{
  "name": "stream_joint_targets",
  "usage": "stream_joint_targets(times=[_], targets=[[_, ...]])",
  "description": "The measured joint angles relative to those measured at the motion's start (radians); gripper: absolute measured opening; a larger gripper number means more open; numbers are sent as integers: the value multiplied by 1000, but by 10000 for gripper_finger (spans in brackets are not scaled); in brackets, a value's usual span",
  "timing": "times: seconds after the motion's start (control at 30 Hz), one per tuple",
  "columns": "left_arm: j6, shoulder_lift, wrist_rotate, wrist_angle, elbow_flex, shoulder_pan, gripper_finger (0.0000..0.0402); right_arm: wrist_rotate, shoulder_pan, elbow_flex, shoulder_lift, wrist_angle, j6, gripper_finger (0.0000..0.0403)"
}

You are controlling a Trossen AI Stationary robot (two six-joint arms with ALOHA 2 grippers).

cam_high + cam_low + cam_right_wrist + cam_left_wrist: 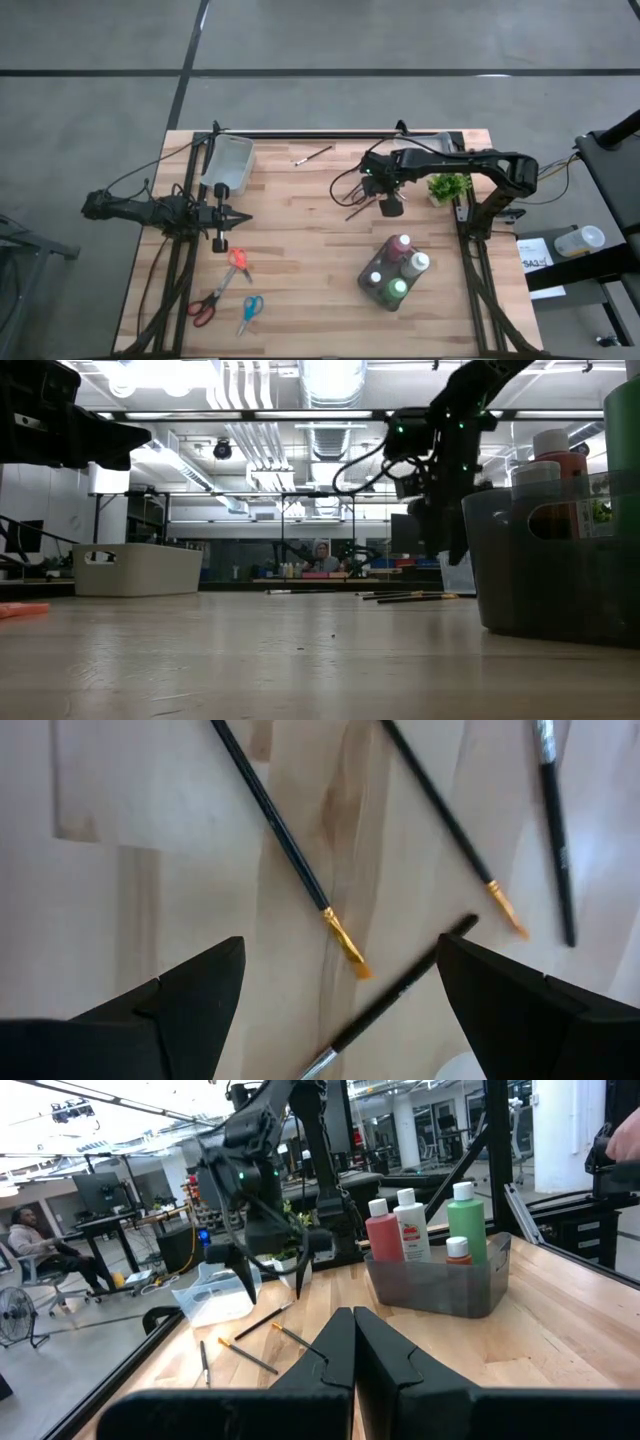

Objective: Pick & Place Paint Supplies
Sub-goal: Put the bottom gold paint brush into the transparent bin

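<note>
While open, right hand (pixel 340 990) straddles paintbrushes (pixel 290 855).

Four capped paint bottles (pixel 396 272) stand upright together; thin dark paintbrushes (pixel 290 850) lie scattered nearby.

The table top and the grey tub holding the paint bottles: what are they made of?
The pale table top looks like jointed wood strips, matt, with visible grain. The smoky grey tub looks like translucent plastic, since the bottles show dimly through its wall.
</note>
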Motion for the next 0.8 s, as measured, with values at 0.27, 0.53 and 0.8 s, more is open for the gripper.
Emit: stream_joint_targets(times=[0.27,0.53,0.8], targets=[[0,0,0,0,0,0,0,-2,-11,-105,0,105,5,326],[0,0,0,0,0,0,0,-24,-33,-170,0,193,14,326],[0,0,0,0,0,0,0,-73,-79,-188,0,204,10,326]])
